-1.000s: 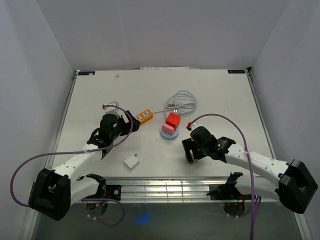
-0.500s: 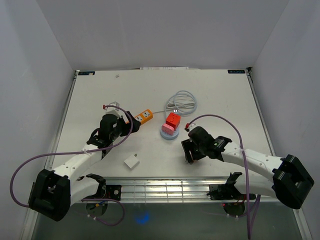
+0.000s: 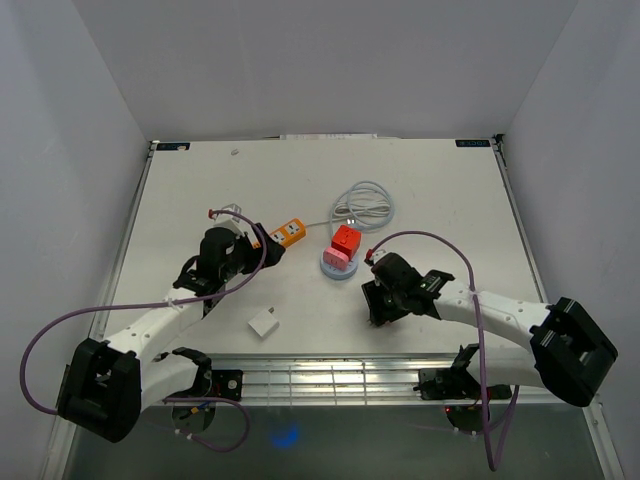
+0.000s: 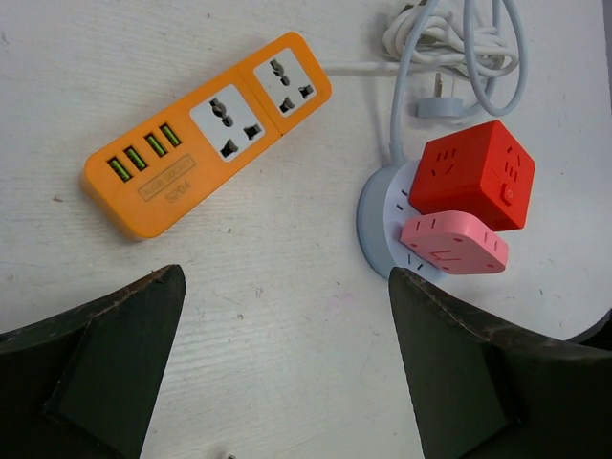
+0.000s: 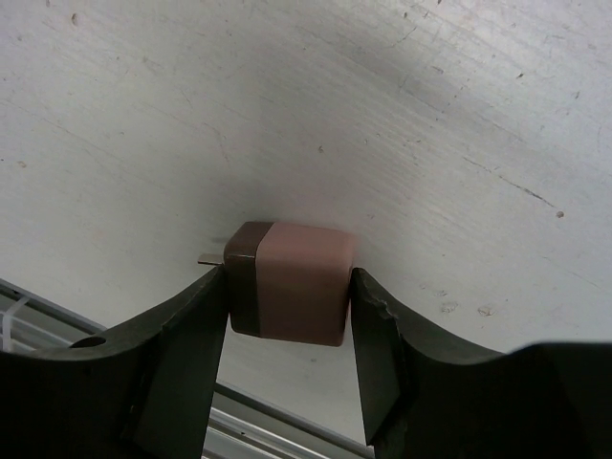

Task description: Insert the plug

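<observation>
Right gripper is pinching a brown plug on the scuffed, white-walled table, right of the orange power strip; left gripper is hovering spread on the strip's near side.

The right gripper has lowered slightly, and its arm has drawn inward. Its jaws have narrowed onto the brown plug, now touching both its sides.
</observation>
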You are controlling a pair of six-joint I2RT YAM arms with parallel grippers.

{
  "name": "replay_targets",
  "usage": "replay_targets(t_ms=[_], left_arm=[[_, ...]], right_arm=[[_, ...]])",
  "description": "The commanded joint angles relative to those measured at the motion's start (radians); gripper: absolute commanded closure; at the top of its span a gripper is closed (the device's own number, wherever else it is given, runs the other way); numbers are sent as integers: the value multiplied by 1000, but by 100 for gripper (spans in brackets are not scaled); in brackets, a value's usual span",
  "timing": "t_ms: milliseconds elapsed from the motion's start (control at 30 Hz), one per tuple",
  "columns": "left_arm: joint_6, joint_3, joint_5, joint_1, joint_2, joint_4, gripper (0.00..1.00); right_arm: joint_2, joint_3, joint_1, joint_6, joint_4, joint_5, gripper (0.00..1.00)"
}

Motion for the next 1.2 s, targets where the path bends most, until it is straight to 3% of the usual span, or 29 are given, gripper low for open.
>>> replay_targets(t_ms=[0,233,600,767,1167], left_arm=[[-32,35,92,4,-3,14,2],[-169,52,235,-16,62,59,2],[-302,135,216,-186,115,94,2],[-376,159,291,-191,145,109,2],[-439,153,331,-211,152,160,2]], right_arm=[[-27,10,4,-10,41,-22,52],[-80,75,4,-71,149,-86,55],[54,306,2,-126,218,-68,56],[66,311,4,-171,360,-137,56],[77,337,2,-215,442,-195,57]])
